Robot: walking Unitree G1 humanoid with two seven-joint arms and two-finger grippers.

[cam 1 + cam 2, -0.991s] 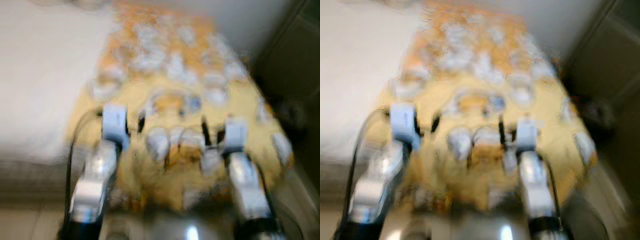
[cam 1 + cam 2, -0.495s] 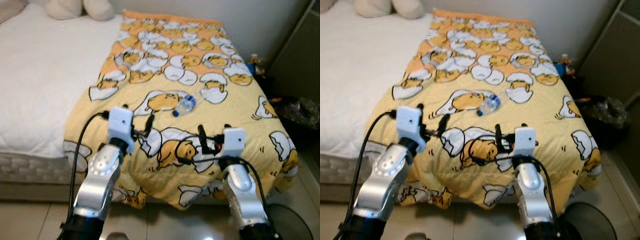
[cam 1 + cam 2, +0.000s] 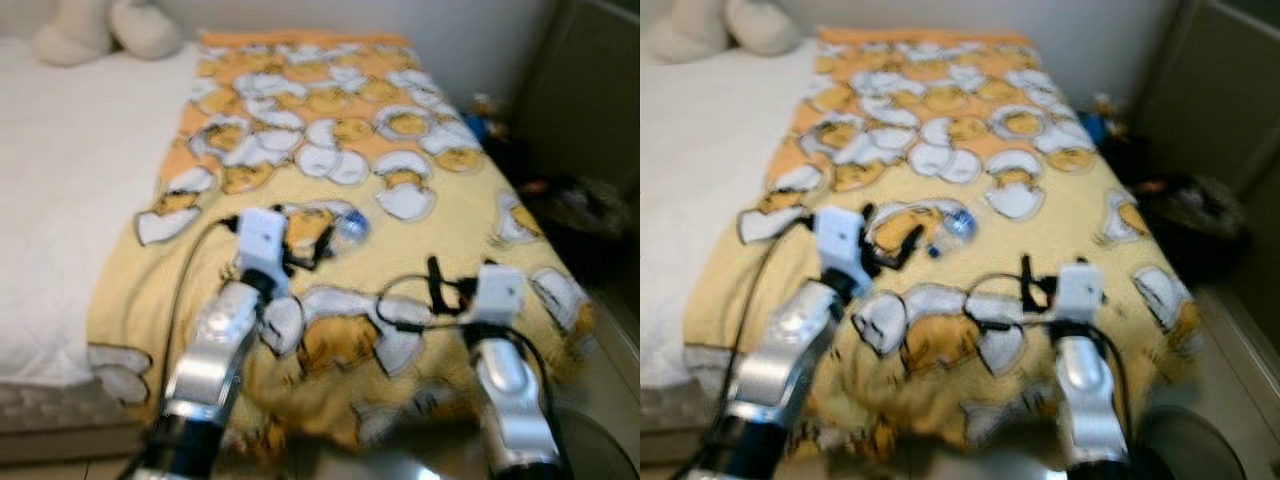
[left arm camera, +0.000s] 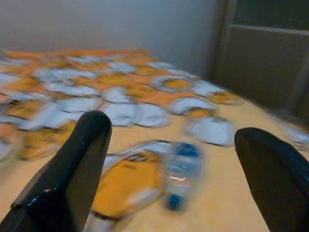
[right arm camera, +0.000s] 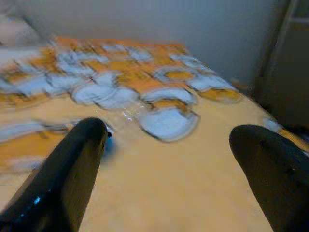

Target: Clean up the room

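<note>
A clear plastic bottle (image 3: pixel 350 226) with a blue cap lies on its side on the yellow egg-print blanket (image 3: pixel 470 215) that covers the bed. My left gripper (image 3: pixel 300 236) hovers just short of the bottle, open; in the left wrist view the bottle (image 4: pixel 179 169) lies on the blanket between and beyond the two black fingers (image 4: pixel 72 169). My right gripper (image 3: pixel 438 295) is open over the blanket nearer the bed's foot, to the right of the bottle and apart from it. The picture is somewhat blurred.
The white mattress (image 3: pixel 70 150) stretches off to the left, with a pale plush toy (image 3: pixel 105 30) at its head. On the right a dark cabinet (image 3: pixel 590 90) stands beside the bed, with a black bag and small clutter (image 3: pixel 585 200) on the floor.
The camera has moved closer to the bed and shifted. My left gripper now sits nearer to the bottle than half a second ago. Both grippers stay open.
</note>
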